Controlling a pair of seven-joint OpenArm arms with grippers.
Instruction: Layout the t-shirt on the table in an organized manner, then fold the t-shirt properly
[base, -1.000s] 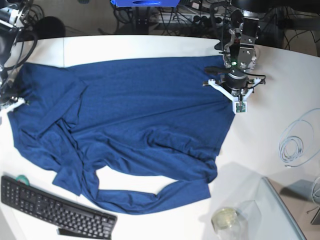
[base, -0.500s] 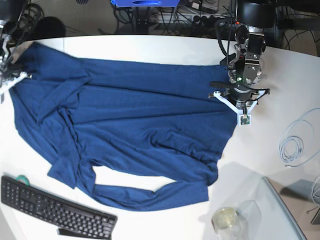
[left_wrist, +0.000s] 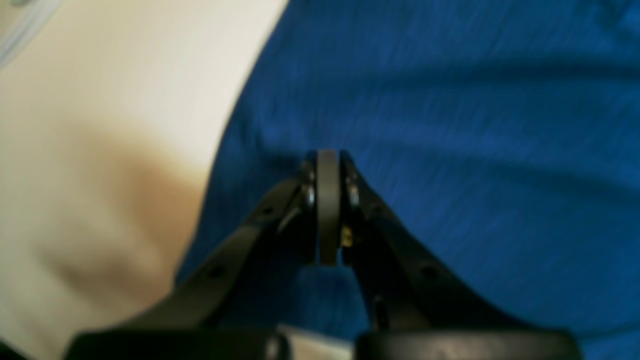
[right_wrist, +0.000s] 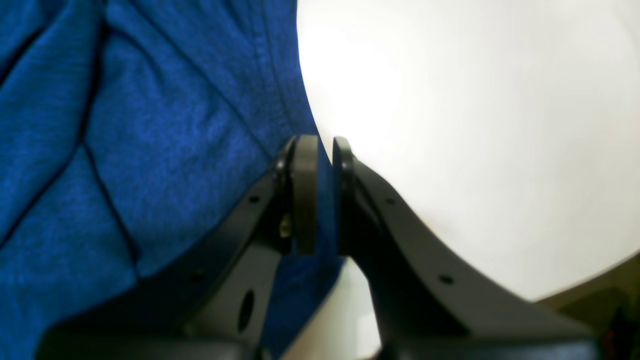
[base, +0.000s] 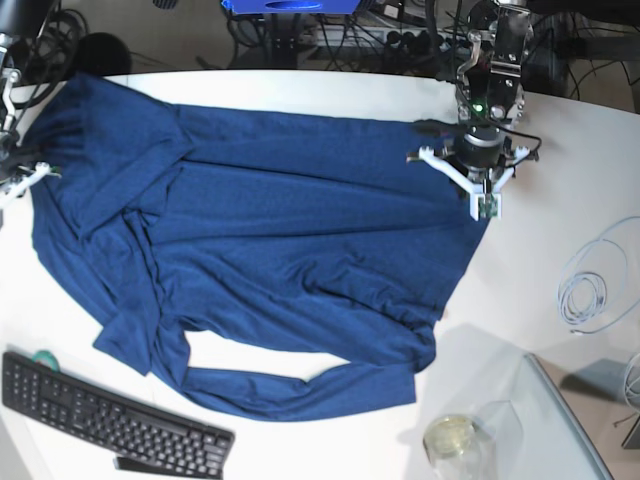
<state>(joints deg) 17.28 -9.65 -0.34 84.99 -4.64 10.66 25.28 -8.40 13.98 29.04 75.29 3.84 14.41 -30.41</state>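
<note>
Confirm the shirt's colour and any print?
Plain dark navy blue knit t-shirt, no print; base view shows it best.

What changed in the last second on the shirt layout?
Both grippers, left gripper and right gripper, lifted the t-shirt a little where they grip it. Nothing let go. Unchanged: keyboard, cable coil, jar, bunched sleeves at the near side.
</note>
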